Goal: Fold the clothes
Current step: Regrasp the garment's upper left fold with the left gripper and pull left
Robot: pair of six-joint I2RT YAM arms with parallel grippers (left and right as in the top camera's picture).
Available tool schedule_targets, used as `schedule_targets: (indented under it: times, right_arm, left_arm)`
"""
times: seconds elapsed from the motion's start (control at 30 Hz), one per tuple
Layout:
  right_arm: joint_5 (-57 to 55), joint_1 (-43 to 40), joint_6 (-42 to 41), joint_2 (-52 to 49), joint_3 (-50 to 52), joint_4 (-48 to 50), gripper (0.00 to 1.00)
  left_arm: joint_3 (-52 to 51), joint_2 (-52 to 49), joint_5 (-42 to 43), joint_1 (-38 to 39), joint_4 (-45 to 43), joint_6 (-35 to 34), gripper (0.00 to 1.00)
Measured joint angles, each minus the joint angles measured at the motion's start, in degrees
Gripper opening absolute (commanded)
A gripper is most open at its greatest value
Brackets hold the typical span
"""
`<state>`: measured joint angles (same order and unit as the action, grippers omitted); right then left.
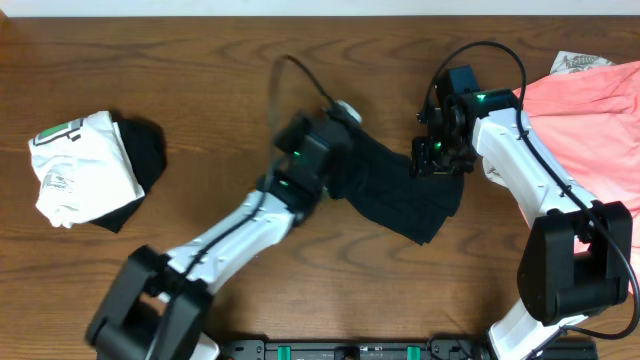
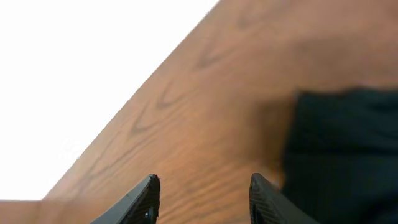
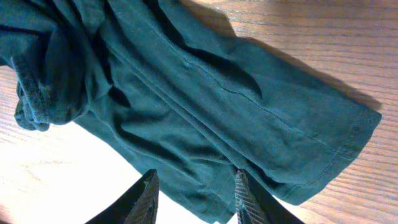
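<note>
A black shirt (image 1: pixel 400 195) lies crumpled and partly folded at the middle of the wooden table (image 1: pixel 200 60). My left gripper (image 1: pixel 345 125) hovers at its left upper edge. In the left wrist view this gripper (image 2: pixel 204 179) is open, with bare wood between its fingers and the shirt (image 2: pixel 342 155) off to the right. My right gripper (image 1: pixel 425 160) hangs over the shirt's right upper part. In the right wrist view its jaws (image 3: pixel 195 175) stand apart above the shirt's (image 3: pixel 205 99) hem, fabric showing between the fingertips (image 3: pixel 151 186).
At the far left a folded white garment with green print (image 1: pixel 75 165) rests on a folded black one (image 1: pixel 145 150). A salmon-pink garment (image 1: pixel 600 110) is spread at the right edge, with a printed white piece (image 1: pixel 578 62) behind it.
</note>
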<state>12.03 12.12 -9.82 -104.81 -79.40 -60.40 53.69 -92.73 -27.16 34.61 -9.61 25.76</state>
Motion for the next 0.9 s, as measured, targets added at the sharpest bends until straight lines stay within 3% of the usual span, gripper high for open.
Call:
schedule_targets:
  times: [0.2, 0.37, 0.67, 0.9]
  right_arm:
    - [0.0, 0.0, 0.0, 0.0, 0.0, 0.0, 0.39]
    - [0.0, 0.0, 0.0, 0.0, 0.0, 0.0, 0.39]
    - [0.0, 0.0, 0.0, 0.0, 0.0, -0.2, 0.39]
    - [0.0, 0.0, 0.0, 0.0, 0.0, 0.0, 0.39]
  left_arm:
    - [0.0, -0.1, 13.9, -10.4, 3.9, -10.4, 0.47]
    - [0.0, -1.3, 28.2, -17.0, 3.6, -14.8, 0.46]
    - [0.0, -1.5, 52.3, -18.2, -0.1, -17.7, 0.41]
    - [0.0, -2.7, 58.8, -18.2, 2.7, -18.3, 0.42]
